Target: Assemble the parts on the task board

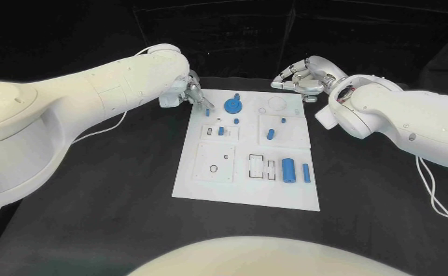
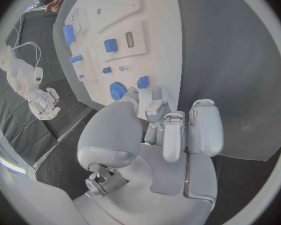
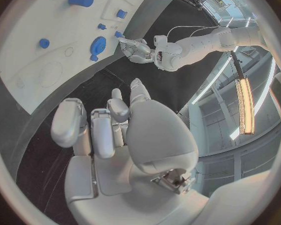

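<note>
black table (image 1: 112, 224), white task board (image 1: 219, 182) on it

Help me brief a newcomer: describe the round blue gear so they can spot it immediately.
Start at the white task board in the middle of the black table, then look to its far end near the left hand. The gear lies there: the only round, disc-shaped blue part; its blue neighbours are small blocks and pegs.

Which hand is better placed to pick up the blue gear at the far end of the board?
Left. The left hand sits at the task board's far left corner, fingertips near the blue gear. The right hand hovers off the far right corner, farther from it.
</note>
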Controlling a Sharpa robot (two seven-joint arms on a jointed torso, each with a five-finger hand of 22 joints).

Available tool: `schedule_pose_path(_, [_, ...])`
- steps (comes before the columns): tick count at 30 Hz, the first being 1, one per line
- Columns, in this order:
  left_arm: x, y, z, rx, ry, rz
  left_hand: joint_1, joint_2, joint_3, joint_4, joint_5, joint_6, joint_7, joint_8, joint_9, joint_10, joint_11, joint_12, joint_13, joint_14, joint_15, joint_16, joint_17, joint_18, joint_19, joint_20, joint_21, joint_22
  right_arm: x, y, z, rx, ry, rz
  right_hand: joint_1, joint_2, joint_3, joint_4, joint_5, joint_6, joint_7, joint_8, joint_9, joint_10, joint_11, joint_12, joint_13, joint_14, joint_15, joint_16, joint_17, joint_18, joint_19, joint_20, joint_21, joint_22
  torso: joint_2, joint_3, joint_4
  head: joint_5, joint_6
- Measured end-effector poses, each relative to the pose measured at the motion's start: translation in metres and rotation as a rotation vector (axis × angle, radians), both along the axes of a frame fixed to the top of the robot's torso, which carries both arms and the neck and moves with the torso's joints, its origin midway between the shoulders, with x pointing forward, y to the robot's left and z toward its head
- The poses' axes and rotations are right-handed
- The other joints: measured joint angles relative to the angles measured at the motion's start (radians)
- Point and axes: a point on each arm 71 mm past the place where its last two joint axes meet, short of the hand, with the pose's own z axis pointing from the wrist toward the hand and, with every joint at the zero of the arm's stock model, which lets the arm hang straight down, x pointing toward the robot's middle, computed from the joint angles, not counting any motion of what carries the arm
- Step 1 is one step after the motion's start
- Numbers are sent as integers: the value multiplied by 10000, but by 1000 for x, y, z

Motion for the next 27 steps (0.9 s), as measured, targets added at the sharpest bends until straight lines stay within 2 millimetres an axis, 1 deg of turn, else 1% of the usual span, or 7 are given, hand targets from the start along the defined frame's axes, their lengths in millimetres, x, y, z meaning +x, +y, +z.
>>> schedule_pose_path(12, [-2,-4,-2,-107,5,-152,0,0,1,0,0,36,-37,0,0,0,0,0,22,0,0,0,0,0,36,35,0,-1,1,0,0,-7,0,-13,40,40,0,0,58,0,0,40,5,0,0,0,-13,0,0,0,0,0,0,0,0,1,-7,3,0,12,-24])
schedule_pose_path(14, [-2,-6,-2,-134,2,-202,51,51,-28,-28,0,71,-1,0,-6,0,0,0,21,0,0,0,0,0,36,35,0,9,1,0,0,-10,0,-22,40,40,0,0,58,0,0,40,5,0,0,0,-13,0,0,0,0,0,0,0,0,1,-7,6,0,12,-17])
schedule_pose_path(17, [-3,-8,-2,-168,1,-266,51,51,-28,-28,0,71,-1,0,-9,32,-33,0,21,0,-1,0,0,-1,36,35,37,12,1,0,0,-11,0,-22,40,40,0,0,58,0,0,40,4,0,0,0,-13,0,0,0,0,0,1,0,0,1,-7,6,0,6,-17])
schedule_pose_path(18, [-3,-8,-2,-175,1,-278,111,111,-53,-53,0,93,-23,0,-12,36,-37,0,21,0,0,0,0,-1,36,35,37,16,1,0,0,-11,1,-20,39,40,0,0,58,0,0,40,4,0,0,0,-13,0,0,0,0,0,0,0,0,1,-7,6,0,6,-22])
schedule_pose_path(20, [-3,-9,-2,-184,1,-295,254,132,-22,-124,0,107,-37,0,-31,36,-36,0,21,0,0,0,0,-1,36,35,37,16,1,0,0,-9,1,-14,39,40,0,0,58,0,0,40,4,0,0,0,-12,0,0,0,0,0,1,0,0,1,-6,6,0,6,-26])
schedule_pose_path(24, [-3,-9,-2,-192,0,-308,513,274,56,-305,0,107,-37,0,-62,36,-37,0,21,0,-1,0,0,0,36,35,37,24,1,0,0,-9,3,-10,39,40,0,0,58,0,0,40,3,0,0,0,-12,0,0,0,-1,0,0,0,0,1,-4,7,0,11,-32])
schedule_pose_path(27, [-3,-9,-2,-189,3,-305,624,299,70,-374,0,128,-16,0,-73,36,-36,0,20,0,0,0,0,-1,36,35,37,34,2,0,-1,-11,5,-10,39,40,0,0,58,1,0,39,3,0,0,0,-12,0,0,0,0,-1,0,0,0,1,-4,7,-1,12,-37])
